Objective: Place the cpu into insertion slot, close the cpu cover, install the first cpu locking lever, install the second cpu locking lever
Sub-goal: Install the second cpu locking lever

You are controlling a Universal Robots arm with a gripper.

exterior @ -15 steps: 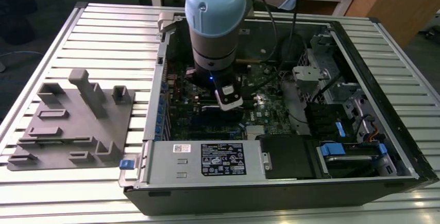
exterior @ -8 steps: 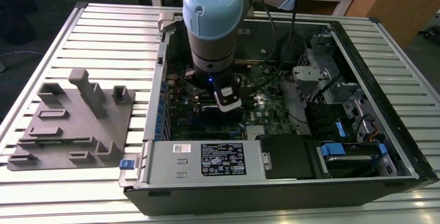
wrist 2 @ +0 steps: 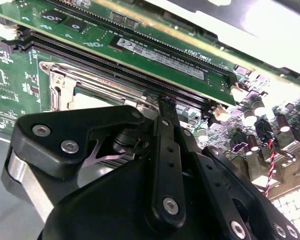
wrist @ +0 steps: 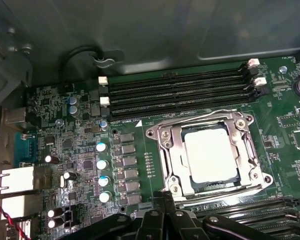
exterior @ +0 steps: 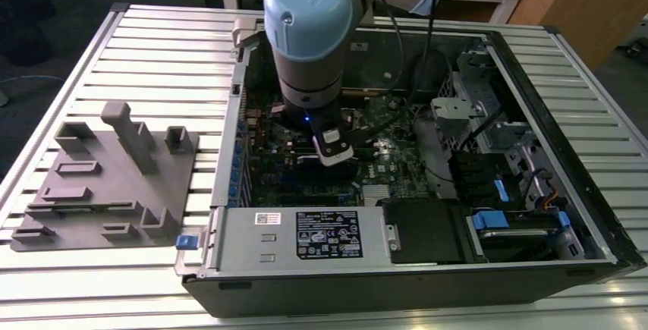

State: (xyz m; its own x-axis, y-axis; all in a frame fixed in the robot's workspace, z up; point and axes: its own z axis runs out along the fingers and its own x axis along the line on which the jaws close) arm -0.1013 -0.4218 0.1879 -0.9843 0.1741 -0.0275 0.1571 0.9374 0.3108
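While the arm reaches down into the open computer case (exterior: 526, 155) on the slatted desk (exterior: 152, 57), its end effector (exterior: 335, 152) hangs over the green board mid-case. Second wrist view: end effector (wrist 2: 166, 107) fingertips together, closed, empty, beside the cpu cover (wrist 2: 65, 82). First wrist view: cpu (wrist: 210, 152) seated in the insertion slot (wrist: 187, 177), cpu cover (wrist: 171, 150) down around it.

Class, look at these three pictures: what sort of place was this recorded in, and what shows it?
Probably a robotics lab or workshop. An open computer case lies on a slatted metal table, a robot arm reaches into it, and a grey fixture block sits beside the case.
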